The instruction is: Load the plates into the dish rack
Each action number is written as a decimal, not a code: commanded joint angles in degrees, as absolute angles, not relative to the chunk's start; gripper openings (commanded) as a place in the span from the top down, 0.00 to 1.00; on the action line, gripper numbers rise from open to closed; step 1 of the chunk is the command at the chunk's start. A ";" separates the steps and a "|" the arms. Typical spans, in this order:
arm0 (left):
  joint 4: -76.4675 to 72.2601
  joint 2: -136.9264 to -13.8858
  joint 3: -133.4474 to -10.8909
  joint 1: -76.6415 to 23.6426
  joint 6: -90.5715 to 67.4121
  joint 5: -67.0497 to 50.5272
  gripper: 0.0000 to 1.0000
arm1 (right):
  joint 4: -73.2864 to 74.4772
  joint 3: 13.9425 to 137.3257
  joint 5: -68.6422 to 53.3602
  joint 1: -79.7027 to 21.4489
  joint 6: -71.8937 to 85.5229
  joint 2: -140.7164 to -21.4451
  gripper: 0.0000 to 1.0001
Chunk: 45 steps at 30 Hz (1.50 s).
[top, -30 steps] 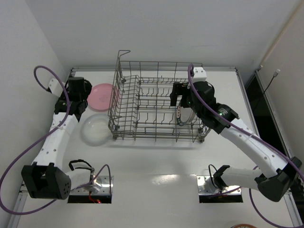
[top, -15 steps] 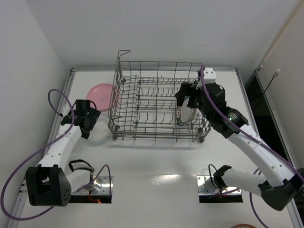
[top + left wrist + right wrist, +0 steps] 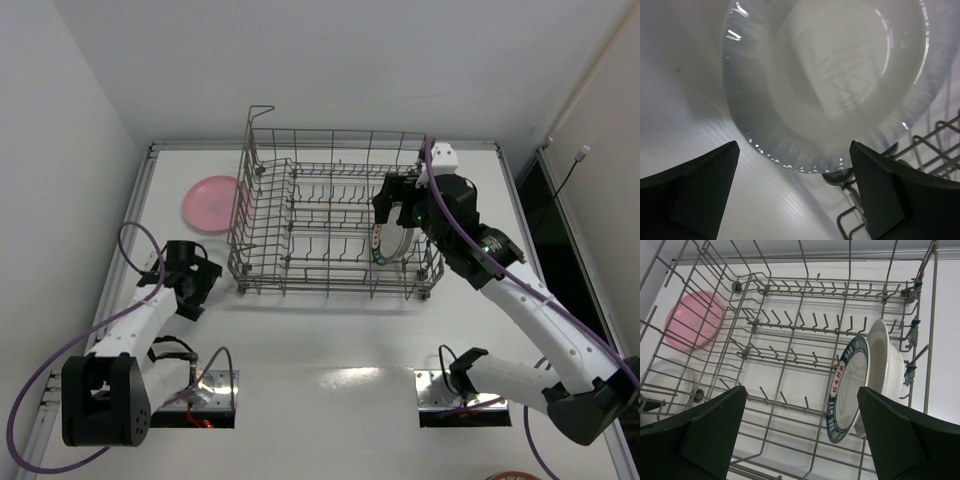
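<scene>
Left claw (image 3: 793, 146) spread wide over the white plate (image 3: 835, 75), which lies flat on the counter (image 3: 330, 345) beside the dish rack (image 3: 300, 215). Right claw (image 3: 801, 390) — spread too — hangs above the rack, where the blue-rimmed plate (image 3: 845, 390) stands upright; the pink plate (image 3: 210, 203) lies outside it.

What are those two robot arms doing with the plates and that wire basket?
They are loading plates into the dish rack. The blue-rimmed plate already stands upright between the tines, and the right gripper hovers open above the rack, holding nothing. The left gripper is open over the white plate, which lies flat on the table beside the rack, not yet grasped. The pink plate also lies on the table, on the rack's left in the top view.
</scene>
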<state>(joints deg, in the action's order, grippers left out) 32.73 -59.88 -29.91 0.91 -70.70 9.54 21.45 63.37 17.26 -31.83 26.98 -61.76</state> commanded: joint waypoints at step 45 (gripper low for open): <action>34.19 -72.51 -48.78 16.87 -66.62 5.09 1.00 | 17.31 58.62 7.03 -21.10 27.16 -62.48 0.08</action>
